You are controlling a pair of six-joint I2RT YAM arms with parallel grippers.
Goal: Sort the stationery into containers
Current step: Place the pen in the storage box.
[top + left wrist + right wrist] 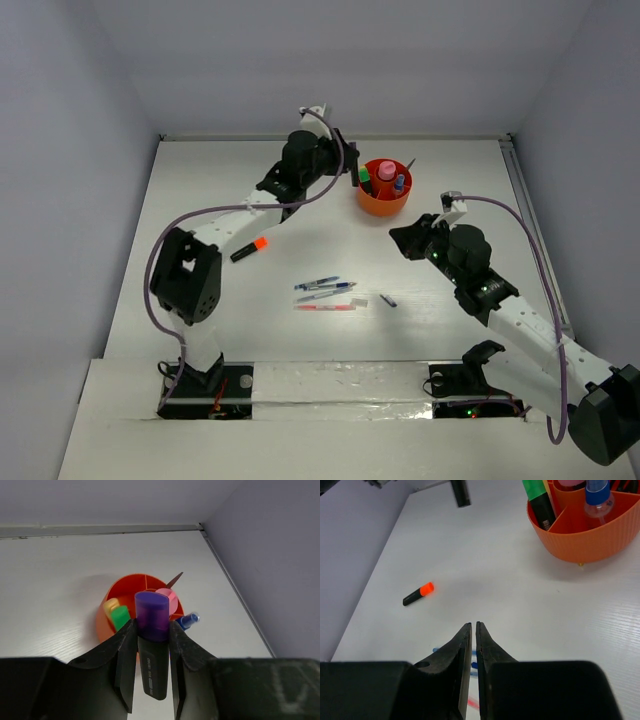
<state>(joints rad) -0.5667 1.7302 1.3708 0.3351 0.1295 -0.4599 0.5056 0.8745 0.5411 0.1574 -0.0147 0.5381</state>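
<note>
My left gripper (352, 172) is shut on a black highlighter with a purple end (152, 630) and holds it just left of the round orange tub (384, 205), with the purple end up. The tub (102, 625) holds a green highlighter (120, 616), a yellow one (111, 604), a pink tube (168, 598) and a blue-capped bottle (188, 620). My right gripper (474, 624) hovers over the table's middle, its jaws almost touching with nothing between them. An orange-ended highlighter (251, 249) lies on the table. Blue pens (325, 286) and a red pen (325, 307) lie in front of it.
A small dark piece (388, 300) and a small pale piece (359, 300) lie to the right of the pens. The back wall and the right wall stand close to the tub (585, 542). A thin dark tip (176, 579) sticks out of the tub's far side.
</note>
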